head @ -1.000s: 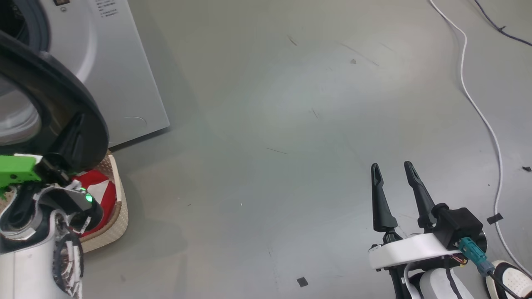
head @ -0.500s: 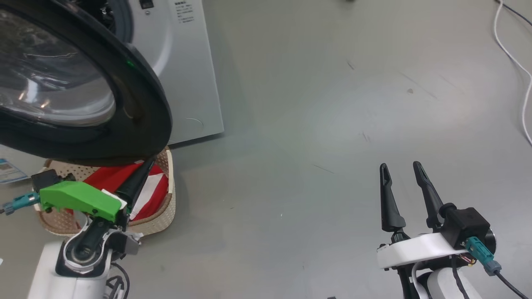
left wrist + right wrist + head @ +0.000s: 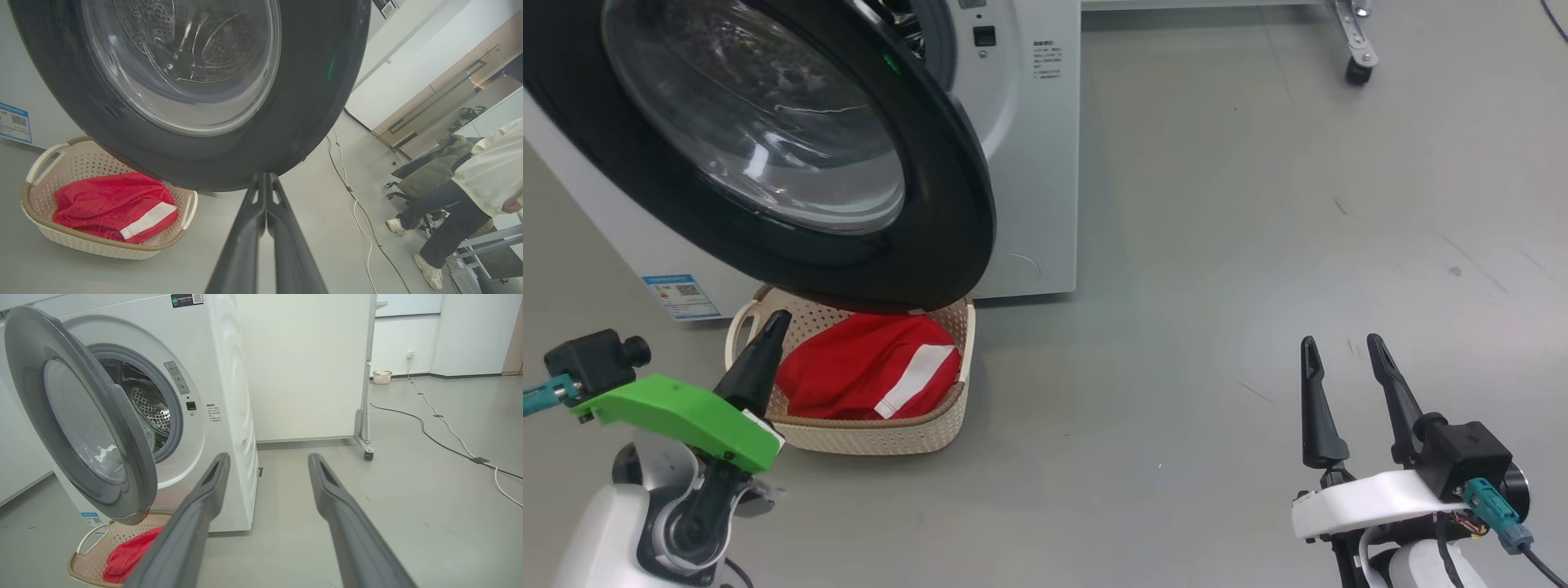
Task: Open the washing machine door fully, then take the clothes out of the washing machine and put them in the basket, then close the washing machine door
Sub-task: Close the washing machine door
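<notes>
The washing machine door is a broad round disc, glossy black at the rim, with a bulging clear glass bowl in its middle. It stands swung out from the white washing machine, attached at the left, with its free edge pointing to the near right. Through the glass the perforated drum shows dimly. The door's upper left is cut off in the head view, and its lower edge hides the far rim of the basket. The basket sits on the floor close against the machine's front, its long axis running left to right. Red clothes with a white stripe lie heaped in it — how many garments cannot be told. The left gripper, fingers pressed together and holding nothing, points up at the door's lower rim — it seems just short of touching. The right gripper is spread wide and empty, well to the right.
</notes>
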{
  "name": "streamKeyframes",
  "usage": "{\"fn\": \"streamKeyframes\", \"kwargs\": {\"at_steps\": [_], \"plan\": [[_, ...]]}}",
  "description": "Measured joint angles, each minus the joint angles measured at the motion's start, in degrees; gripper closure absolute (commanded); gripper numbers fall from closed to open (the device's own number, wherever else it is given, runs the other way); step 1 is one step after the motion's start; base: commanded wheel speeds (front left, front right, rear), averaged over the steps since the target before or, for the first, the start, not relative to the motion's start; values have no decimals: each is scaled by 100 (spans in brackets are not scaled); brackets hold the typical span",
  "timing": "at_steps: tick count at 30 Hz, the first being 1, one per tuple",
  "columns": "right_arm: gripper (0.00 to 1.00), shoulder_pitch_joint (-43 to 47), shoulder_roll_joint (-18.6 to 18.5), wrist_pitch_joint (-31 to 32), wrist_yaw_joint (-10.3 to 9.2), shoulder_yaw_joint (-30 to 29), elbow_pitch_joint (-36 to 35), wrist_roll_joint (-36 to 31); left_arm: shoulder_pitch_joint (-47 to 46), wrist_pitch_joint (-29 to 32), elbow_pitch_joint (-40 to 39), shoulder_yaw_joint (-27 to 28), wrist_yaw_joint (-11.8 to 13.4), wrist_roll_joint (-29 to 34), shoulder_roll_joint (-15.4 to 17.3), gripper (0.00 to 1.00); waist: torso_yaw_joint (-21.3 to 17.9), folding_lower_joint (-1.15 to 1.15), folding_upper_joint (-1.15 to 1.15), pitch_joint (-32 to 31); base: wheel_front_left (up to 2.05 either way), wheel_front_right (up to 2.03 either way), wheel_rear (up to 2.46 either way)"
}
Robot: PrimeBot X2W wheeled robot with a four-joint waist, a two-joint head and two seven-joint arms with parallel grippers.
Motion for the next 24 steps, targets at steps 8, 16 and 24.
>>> {"fn": "streamKeyframes", "kwargs": {"at_steps": [8, 16, 24], "plan": [[0, 20, -4, 0, 0, 0, -124, 26, 304, -946, -277, -193, -1, 1199, 254, 100, 542, 0, 0, -161, 0, 0, 0], [0, 43, -4, 0, 0, 29, -190, 26, 665, -1796, -316, -328, -1, 2079, 383, 100, 855, 0, 0, -212, 0, 0, 0], [0, 80, 0, 7, 0, 99, -196, 25, 879, -2312, -290, -454, 60, 2555, 363, 0, 933, 0, 0, -181, 0, 0, 0]]}}
